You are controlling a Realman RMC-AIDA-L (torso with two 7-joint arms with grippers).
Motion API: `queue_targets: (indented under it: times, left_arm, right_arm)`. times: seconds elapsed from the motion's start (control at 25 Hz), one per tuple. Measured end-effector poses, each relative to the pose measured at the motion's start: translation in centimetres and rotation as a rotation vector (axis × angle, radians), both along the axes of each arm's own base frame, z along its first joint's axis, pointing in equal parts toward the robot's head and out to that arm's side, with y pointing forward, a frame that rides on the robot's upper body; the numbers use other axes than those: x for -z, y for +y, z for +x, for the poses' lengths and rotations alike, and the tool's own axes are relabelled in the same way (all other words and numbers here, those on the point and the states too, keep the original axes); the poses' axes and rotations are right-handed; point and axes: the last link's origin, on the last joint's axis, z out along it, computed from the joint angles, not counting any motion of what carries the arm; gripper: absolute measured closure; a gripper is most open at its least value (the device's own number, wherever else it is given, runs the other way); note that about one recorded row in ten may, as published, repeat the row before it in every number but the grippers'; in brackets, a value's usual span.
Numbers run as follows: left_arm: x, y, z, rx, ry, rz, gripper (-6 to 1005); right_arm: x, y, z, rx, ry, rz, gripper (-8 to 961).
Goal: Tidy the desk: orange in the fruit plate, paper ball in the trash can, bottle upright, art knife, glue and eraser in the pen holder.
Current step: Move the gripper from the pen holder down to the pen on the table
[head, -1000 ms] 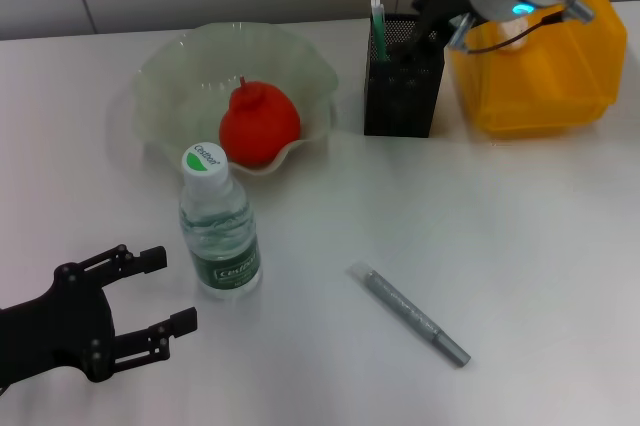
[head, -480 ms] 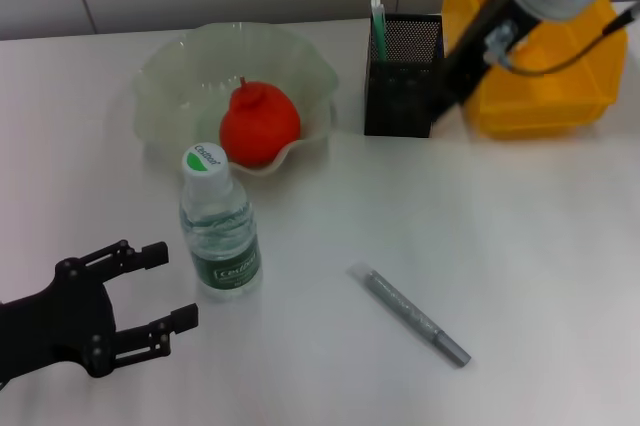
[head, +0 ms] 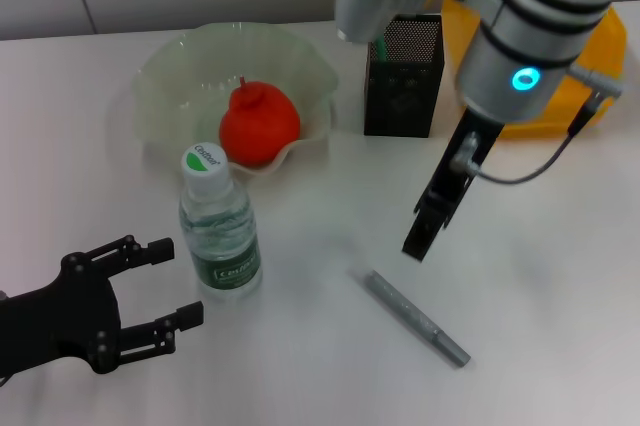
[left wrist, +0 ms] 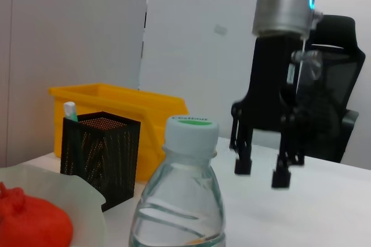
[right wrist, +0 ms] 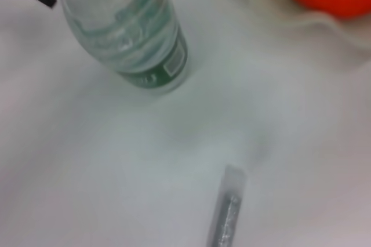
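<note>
On the white desk (head: 540,246), your knife (head: 415,318) lies flat just below the spread-fingered, empty right gripper (head: 422,234), long axis running diagonally toward the near-right edge, well apart from the idle, spread-fingered left gripper (head: 165,286) beside the bottle (head: 218,228).

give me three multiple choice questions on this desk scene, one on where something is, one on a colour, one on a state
1. Where does the grey art knife lie?
A. in the black mesh pen holder
B. flat on the white table
C. in the plate

2. What colour is the bin behind the holder?
A. yellow
B. blue
C. green

3. How is the clear plastic water bottle?
A. on its side
B. upright, capped
C. held in a gripper

Answers:
1 B, it lies on the tabletop below the right gripper.
2 A, its walls are yellow.
3 B, it stands with its white cap on, apart from the open left gripper.
</note>
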Motion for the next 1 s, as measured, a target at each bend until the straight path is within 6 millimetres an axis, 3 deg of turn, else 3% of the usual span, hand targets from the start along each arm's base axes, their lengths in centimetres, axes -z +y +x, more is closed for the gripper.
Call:
queue_targets:
  times: [0.44, 1.0]
  left_arm:
    - [0.1, 0.1, 0.0, 0.002, 0.004, -0.002, 191]
    - [0.2, 0.0, 0.1, 0.026, 0.016, 0.009, 191]
  right_arm:
    - [3.5, -1.0, 1.3, 0.065, -0.052, -0.048, 319]
    - [6.5, 0.1, 2.0, 0.077, -0.047, -0.003, 320]
